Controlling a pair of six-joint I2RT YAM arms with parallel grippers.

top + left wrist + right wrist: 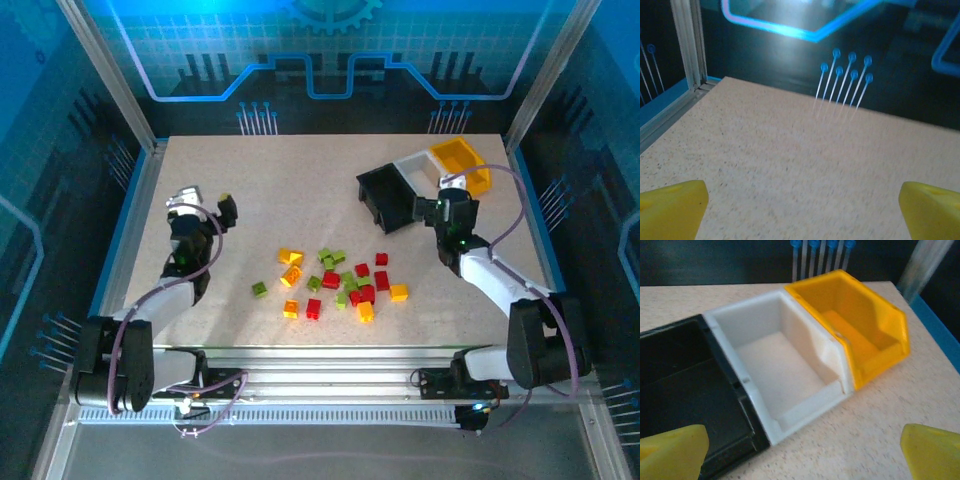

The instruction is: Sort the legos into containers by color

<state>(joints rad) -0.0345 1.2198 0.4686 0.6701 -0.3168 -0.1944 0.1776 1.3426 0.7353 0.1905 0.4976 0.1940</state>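
Note:
Red (367,293), lime green (330,258) and yellow-orange legos (291,258) lie scattered on the table's middle. At the back right the black bin (385,195), white bin (412,165) and yellow bin (462,160) stand side by side. My right gripper (447,190) hovers just in front of them, open and holding nothing. Its wrist view shows the black bin (680,390), white bin (770,365) and yellow bin (860,340), all bare inside, beyond the right gripper (802,455). My left gripper (207,200) hangs open over bare table at the left, and its wrist view shows the left gripper (802,215) with nothing between the yellow fingertips (670,210).
One green lego (259,289) sits apart, left of the pile. Metal frame posts (687,42) and blue side rails (125,235) border the table. Bare tabletop (800,150) stretches ahead of the left gripper.

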